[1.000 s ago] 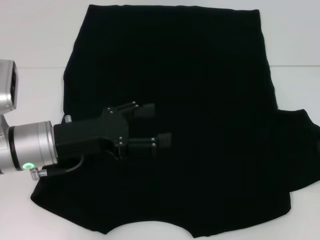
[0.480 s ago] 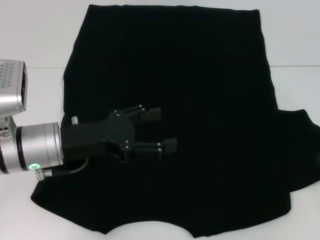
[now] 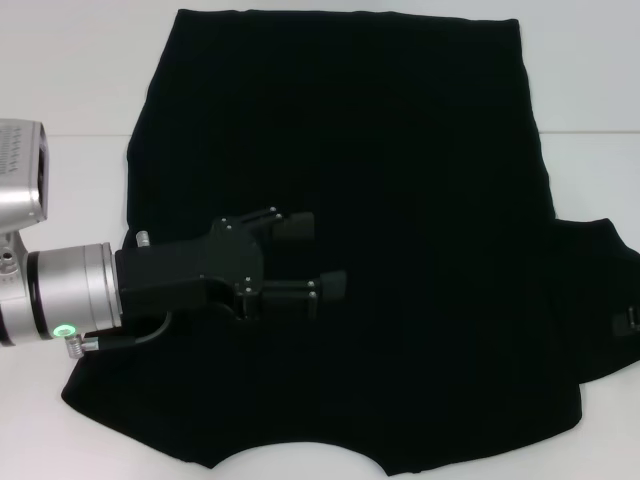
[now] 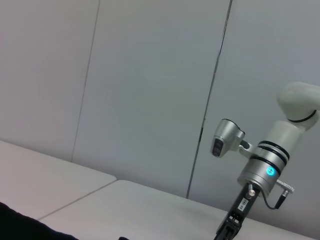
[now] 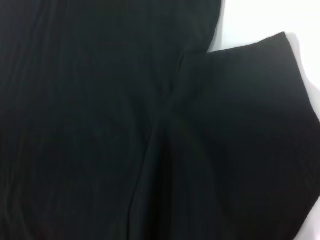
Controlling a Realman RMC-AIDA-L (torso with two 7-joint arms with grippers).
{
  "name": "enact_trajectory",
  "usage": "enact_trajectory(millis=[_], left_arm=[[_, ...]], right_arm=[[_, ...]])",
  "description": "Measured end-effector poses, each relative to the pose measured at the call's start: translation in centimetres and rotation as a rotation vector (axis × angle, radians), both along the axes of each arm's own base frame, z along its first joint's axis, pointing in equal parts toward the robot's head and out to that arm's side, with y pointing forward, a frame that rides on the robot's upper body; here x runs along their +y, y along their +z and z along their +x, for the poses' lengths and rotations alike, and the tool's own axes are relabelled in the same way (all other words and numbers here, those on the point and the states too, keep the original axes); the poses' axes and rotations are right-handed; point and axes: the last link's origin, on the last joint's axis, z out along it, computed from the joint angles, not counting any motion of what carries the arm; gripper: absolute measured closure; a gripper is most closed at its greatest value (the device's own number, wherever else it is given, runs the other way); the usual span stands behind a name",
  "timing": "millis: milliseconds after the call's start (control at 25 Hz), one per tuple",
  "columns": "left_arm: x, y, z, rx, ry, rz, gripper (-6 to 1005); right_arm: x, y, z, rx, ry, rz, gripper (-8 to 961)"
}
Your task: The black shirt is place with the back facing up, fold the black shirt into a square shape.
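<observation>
Head view: shirt (image 3: 400, 200) spread flat on white table (image 3: 60, 80), covering most of it, hem at far edge, curved neckline at near edge. Right sleeve sticking out flat on right side; left sleeve apparently folded in over body, under left arm. Left gripper (image 3: 305, 255) reaching in from left, over left half of shirt, roughly midway between hem and neckline. Fingers (image 3: 292, 226) spread apart, a clear gap between them, nothing clamped; well above the cloth. Silver forearm with green ring light just beside shirt's left edge. A small dark part at far right edge over right sleeve tip, too little visible to identify.

Left wrist view: grey wall panels, table surface, a corner of shirt (image 4: 25, 227) at the frame's edge, and right arm's (image 4: 270, 165) white-and-silver forearm well apart, blue light on its ring, black lower end cut off by frame.

Right wrist view: close over shirt (image 5: 100, 125), right sleeve meeting body along a soft crease, bits of table (image 5: 260, 20) beyond. Right gripper not visible; open or closed, cannot tell.
</observation>
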Motion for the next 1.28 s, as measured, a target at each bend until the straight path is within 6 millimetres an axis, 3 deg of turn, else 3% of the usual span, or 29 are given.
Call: enact_trajectory(millis=[120, 360, 800, 1000, 1120, 1280], left_arm=[[0.2, 0.0, 0.0, 0.005, 0.005, 0.006, 73], [0.5, 0.2, 0.0, 0.012, 0.011, 0.018, 74], [0.7, 0.4, 0.1, 0.009, 0.009, 0.025, 77], [0.7, 0.4, 0.2, 0.007, 0.009, 0.025, 79], [0.7, 0.4, 0.2, 0.005, 0.009, 0.025, 80], [0.6, 0.3, 0.2, -0.002, 0.013, 0.022, 81]], right_arm=[[0.2, -0.4, 0.0, -0.003, 0.001, 0.01, 54], [0.5, -1.0, -0.2, -0.009, 0.009, 0.021, 255], [0.3, -1.0, 0.1, -0.01, 0.001, 0.037, 475], [0.1, -0.9, 0.6, -0.016, -0.003, 0.045, 720], [0.0, -0.6, 0.9, -0.019, -0.01, 0.063, 938], [-0.3, 0.3, 1.7, -0.009, -0.017, 0.105, 943]])
